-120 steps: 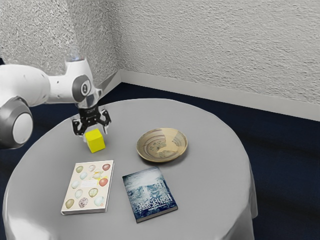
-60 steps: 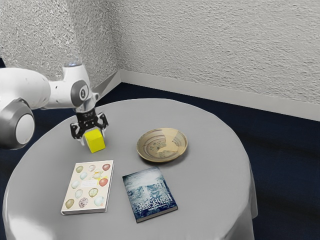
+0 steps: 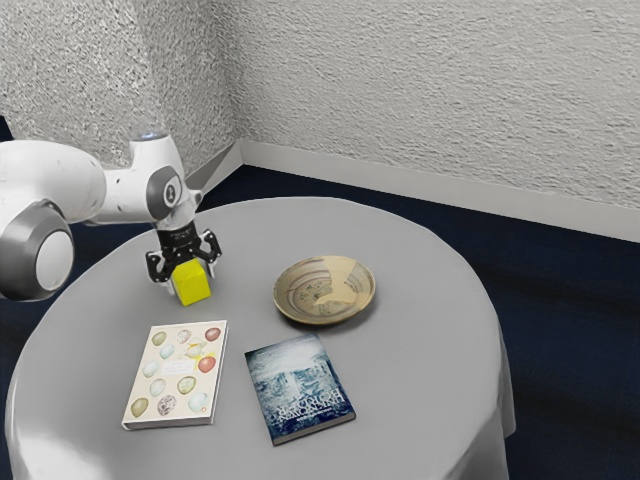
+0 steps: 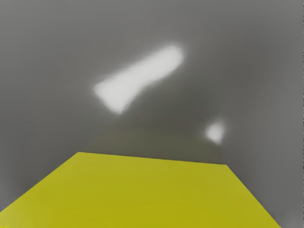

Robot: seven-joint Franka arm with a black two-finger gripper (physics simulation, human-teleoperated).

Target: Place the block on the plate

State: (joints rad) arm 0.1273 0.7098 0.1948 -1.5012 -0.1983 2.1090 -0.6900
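Open tabletop [image 3: 245,260] leaves a passage between the yellow block [image 3: 193,285] and the plate [image 3: 322,319], whose raised rim blocks the lowest path. Two books [image 3: 178,378] obstruct the exterior view's near side.

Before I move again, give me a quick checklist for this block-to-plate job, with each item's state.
1. Gripper at the block: ok, it is down around it.
2. Jaws shut on the block: not ok, they look open, one on each side.
3. Both jaws equally close to the block: cannot tell.
4. Plate right way up: ok, hollow side up.
5. Egg-pattern book and blue book off the plate: ok, both lie apart from it.
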